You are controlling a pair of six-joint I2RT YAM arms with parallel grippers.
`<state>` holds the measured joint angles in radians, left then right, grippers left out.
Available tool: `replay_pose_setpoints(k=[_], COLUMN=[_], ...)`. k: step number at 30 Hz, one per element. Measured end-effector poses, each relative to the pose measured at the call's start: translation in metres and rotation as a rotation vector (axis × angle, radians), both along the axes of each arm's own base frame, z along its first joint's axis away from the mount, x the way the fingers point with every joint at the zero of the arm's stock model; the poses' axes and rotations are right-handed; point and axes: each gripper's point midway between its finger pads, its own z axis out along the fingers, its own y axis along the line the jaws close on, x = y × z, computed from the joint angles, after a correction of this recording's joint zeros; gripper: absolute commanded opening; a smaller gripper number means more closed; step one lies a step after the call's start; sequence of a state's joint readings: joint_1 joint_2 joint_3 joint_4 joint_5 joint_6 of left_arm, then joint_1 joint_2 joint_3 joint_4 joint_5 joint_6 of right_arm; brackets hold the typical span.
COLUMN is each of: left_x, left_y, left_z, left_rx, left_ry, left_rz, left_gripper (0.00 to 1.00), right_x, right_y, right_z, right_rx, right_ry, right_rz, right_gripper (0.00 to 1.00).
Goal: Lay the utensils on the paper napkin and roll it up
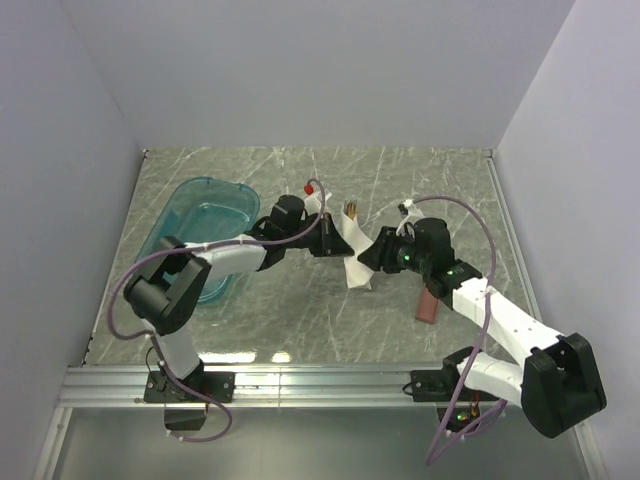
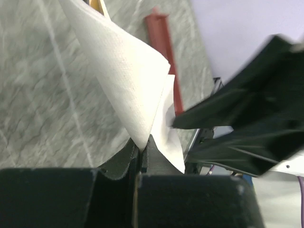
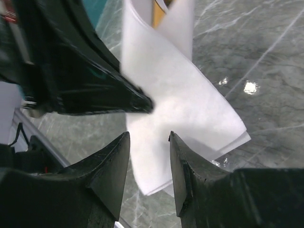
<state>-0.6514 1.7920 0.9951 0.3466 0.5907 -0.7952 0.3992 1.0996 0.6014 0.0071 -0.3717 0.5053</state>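
Observation:
The white paper napkin (image 1: 356,262) hangs folded above the table's middle, lifted off the marble. My left gripper (image 1: 333,240) is shut on its edge; in the left wrist view the sheet (image 2: 128,80) rises from the closed jaws (image 2: 141,145). My right gripper (image 1: 372,258) is open right beside the napkin. In the right wrist view its fingers (image 3: 148,137) stand apart with the napkin (image 3: 185,109) just beyond them, untouched. A brownish utensil tip (image 1: 351,208) pokes out above the napkin, also in the right wrist view (image 3: 159,12). The rest of the utensils is hidden.
A translucent teal tub (image 1: 200,225) stands at the left. A long reddish-brown tray (image 1: 427,305) lies at the right under my right arm, also in the left wrist view (image 2: 164,52). The two grippers are very close together.

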Motion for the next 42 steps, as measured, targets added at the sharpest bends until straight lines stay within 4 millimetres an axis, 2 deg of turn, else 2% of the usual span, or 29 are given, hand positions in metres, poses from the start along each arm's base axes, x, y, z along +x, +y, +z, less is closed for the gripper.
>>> replay_pose_setpoints(k=[4, 9, 13, 21, 36, 42], left_x=[0.0, -0.002, -0.004, -0.011, -0.031, -0.035], left_y=[0.004, 0.008, 0.011, 0.013, 0.009, 0.01], left_z=[0.035, 0.057, 0.067, 0.087, 0.106, 0.109], left_rx=[-0.031, -0.049, -0.055, -0.084, -0.124, -0.124], left_ry=[-0.094, -0.159, -0.186, -0.226, -0.268, -0.28], left_rz=[0.004, 0.01, 0.005, -0.008, -0.087, -0.096], left_gripper=[0.0, 0.01, 0.0, 0.01, 0.01, 0.01], right_x=[-0.003, -0.002, -0.003, -0.007, -0.018, -0.019], right_y=[0.0, -0.002, -0.003, -0.001, 0.01, 0.004], right_z=[0.006, 0.032, 0.048, 0.05, 0.057, 0.075], right_rx=[-0.011, -0.008, 0.0, -0.001, 0.041, 0.055], right_ry=[-0.026, -0.125, -0.196, -0.21, -0.222, -0.276], right_rz=[0.026, 0.043, 0.052, 0.089, 0.176, 0.133], right_gripper=[0.47, 0.49, 0.5, 0.51, 0.52, 0.51])
